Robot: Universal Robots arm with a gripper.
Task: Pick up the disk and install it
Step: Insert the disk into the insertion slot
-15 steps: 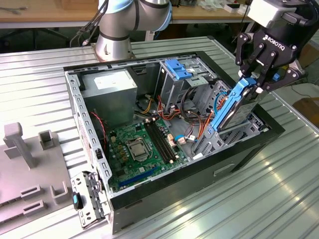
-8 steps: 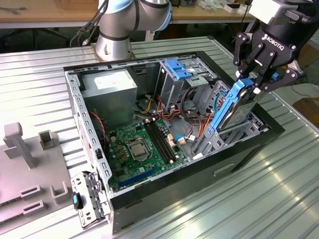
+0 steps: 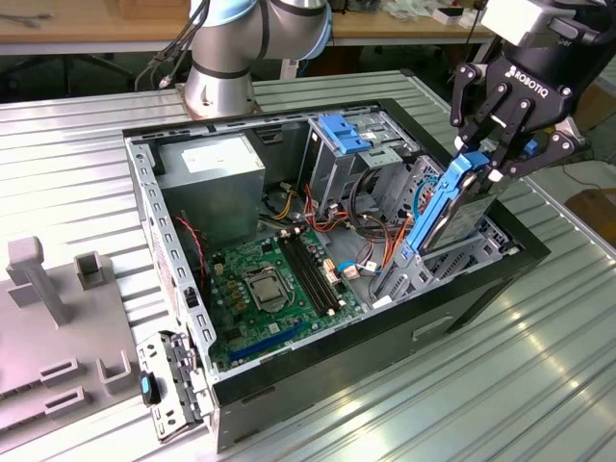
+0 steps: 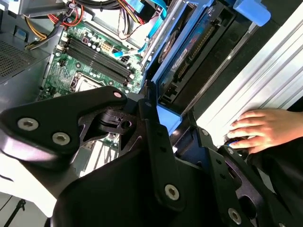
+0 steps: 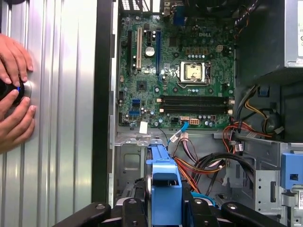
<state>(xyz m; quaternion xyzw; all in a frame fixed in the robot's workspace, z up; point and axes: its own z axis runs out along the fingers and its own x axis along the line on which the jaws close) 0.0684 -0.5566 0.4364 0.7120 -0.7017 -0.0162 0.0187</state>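
Gripper [image 3: 496, 159] clamped tight on the disk [image 3: 445, 210], which is tilted with its lower end dipping into the open case [image 3: 385, 332] on the exterior view's right. Orange cables [image 3: 375, 236] and the grey drive cage [image 3: 327, 183] crowd beside it, the motherboard [image 3: 265, 289] below. A person's hand [image 4: 259, 130] rests on the ribbed metal table [image 3: 481, 395] — wooden bench [image 3: 96, 34] behind.

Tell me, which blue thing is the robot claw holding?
The disk with blue rails, standing tilted in the gripper. The other blue piece, the bracket, lies on the grey drive cage, untouched.
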